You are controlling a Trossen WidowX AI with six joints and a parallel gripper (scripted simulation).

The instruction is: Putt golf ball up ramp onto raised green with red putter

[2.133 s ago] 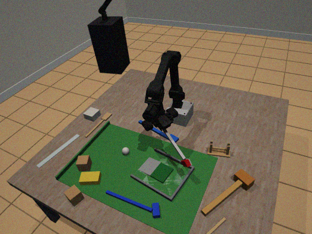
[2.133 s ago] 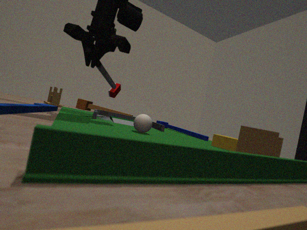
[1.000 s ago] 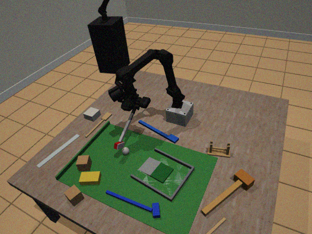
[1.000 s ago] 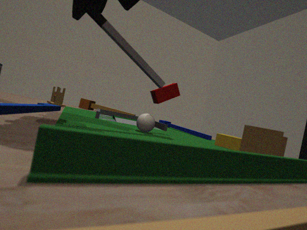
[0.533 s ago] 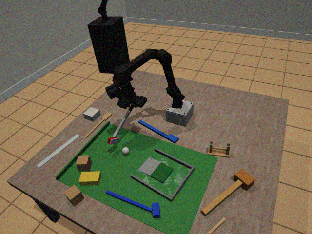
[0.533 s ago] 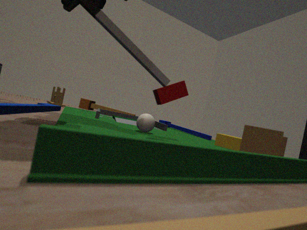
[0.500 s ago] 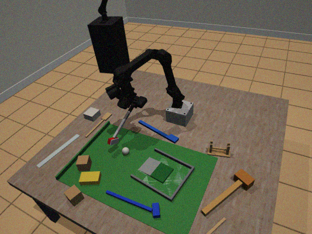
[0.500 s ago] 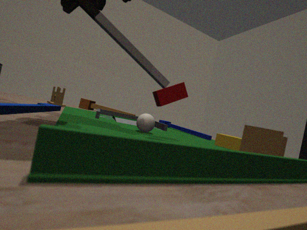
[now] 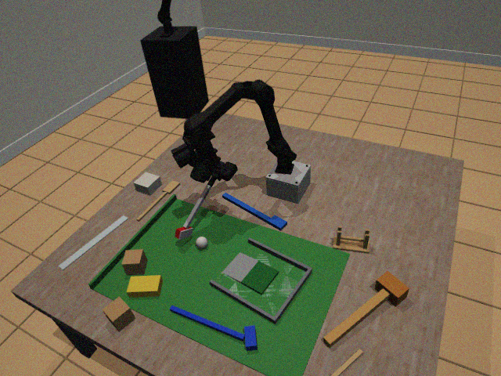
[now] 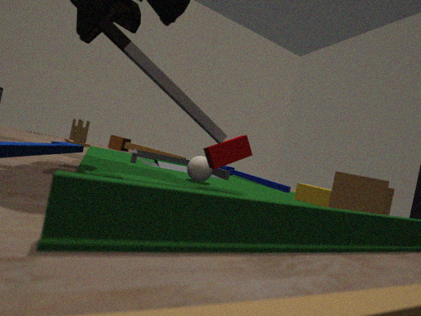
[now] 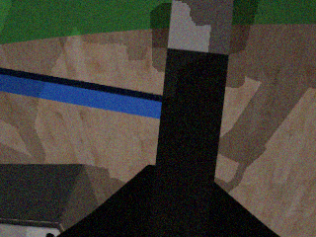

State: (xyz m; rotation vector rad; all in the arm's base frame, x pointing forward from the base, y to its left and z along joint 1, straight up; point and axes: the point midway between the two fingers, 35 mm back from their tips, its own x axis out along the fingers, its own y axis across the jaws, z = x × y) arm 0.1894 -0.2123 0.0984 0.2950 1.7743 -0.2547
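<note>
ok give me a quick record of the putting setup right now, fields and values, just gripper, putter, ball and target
gripper: shut on the red putter's dark grip
red putter: tilted, shaft sloping down, red head low over the green mat
golf ball: on the mat, beside the head; contact unclear
ramp: grey, inside the grey frame
raised green: dark green, no ball on it

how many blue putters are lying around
2. One blue putter lies on the table between the robot base and the mat's far edge; the other lies on the green mat's near edge. None looks hidden.
</note>
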